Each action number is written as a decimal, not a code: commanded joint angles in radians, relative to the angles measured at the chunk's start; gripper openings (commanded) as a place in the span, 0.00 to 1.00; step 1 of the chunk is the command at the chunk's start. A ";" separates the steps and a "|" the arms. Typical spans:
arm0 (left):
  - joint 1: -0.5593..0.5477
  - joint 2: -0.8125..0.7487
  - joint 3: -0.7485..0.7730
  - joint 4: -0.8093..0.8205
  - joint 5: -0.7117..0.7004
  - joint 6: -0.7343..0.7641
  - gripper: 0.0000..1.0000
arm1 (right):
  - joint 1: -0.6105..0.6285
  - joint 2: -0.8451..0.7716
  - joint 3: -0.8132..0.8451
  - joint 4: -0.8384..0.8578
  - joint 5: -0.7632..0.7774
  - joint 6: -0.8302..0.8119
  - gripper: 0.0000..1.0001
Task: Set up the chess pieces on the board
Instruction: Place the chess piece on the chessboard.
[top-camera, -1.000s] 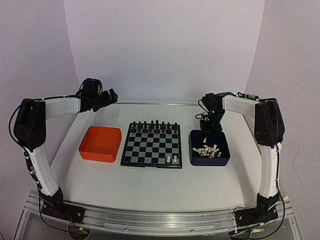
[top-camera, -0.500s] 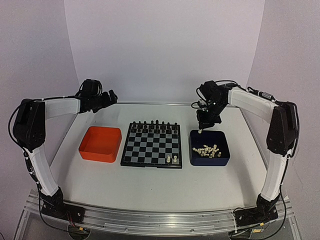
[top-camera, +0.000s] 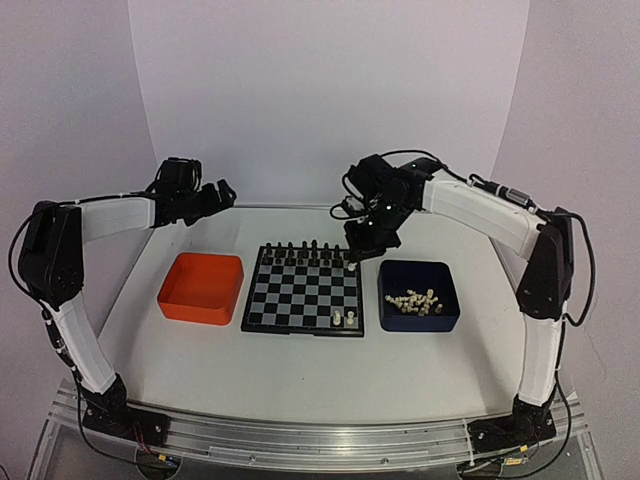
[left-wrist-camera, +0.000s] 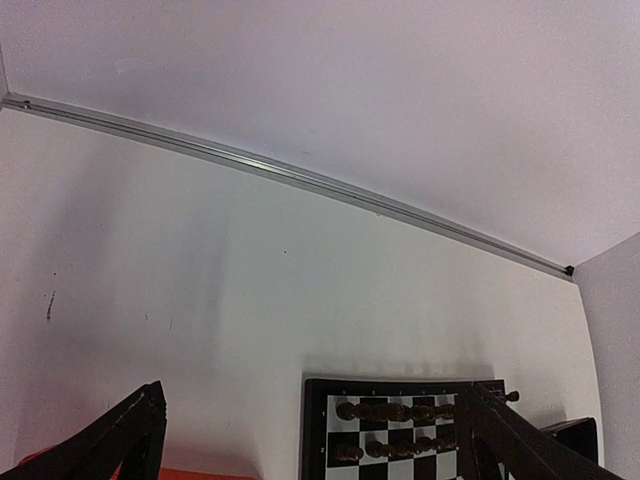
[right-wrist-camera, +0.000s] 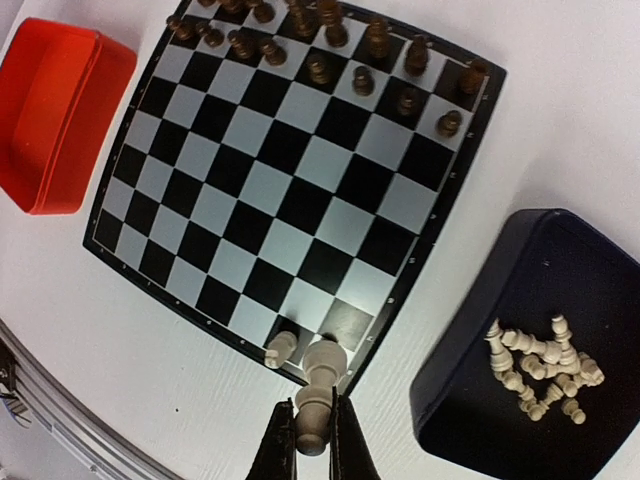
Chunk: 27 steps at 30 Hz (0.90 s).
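A: Chess pieces (top-camera: 413, 300): where are they found? Largest thing first.
B: The tabletop (top-camera: 300, 370) is noted first. The board (top-camera: 300, 290) is laid at its middle, between an orange tray (top-camera: 200, 288) and a dark blue tray (top-camera: 445, 322). Black pieces (top-camera: 305, 248) are lined along the board's far rows. Most cream pieces are heaped in the dark blue tray. Two placed pieces (top-camera: 338, 319) are stood on the near row by the right corner.
A: Fingers?
B: The right gripper (right-wrist-camera: 314, 412) is pinched tight on one held piece (right-wrist-camera: 313, 428), carried above the board's far right corner. The left gripper (top-camera: 222, 192) is spread wide with nothing held, and is parked well apart beyond the orange tray.
A: Handling?
B: The pieces are judged very light, rigid and smooth, so one is easily slipped or flicked from a pinch, and breakage is unlikely. Being slim, they are easily toppled, and neighbours can be knocked. A piece is best taken from above, across the upper body, so the base is left free to be set flat.
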 joint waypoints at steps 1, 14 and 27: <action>0.001 -0.084 -0.019 -0.016 0.014 0.029 1.00 | 0.049 0.084 0.078 -0.039 -0.037 0.008 0.00; 0.001 -0.162 -0.090 -0.039 0.006 0.039 1.00 | 0.144 0.241 0.186 -0.074 -0.067 -0.029 0.00; 0.001 -0.206 -0.137 -0.046 -0.009 0.039 1.00 | 0.181 0.320 0.215 -0.104 -0.013 -0.021 0.00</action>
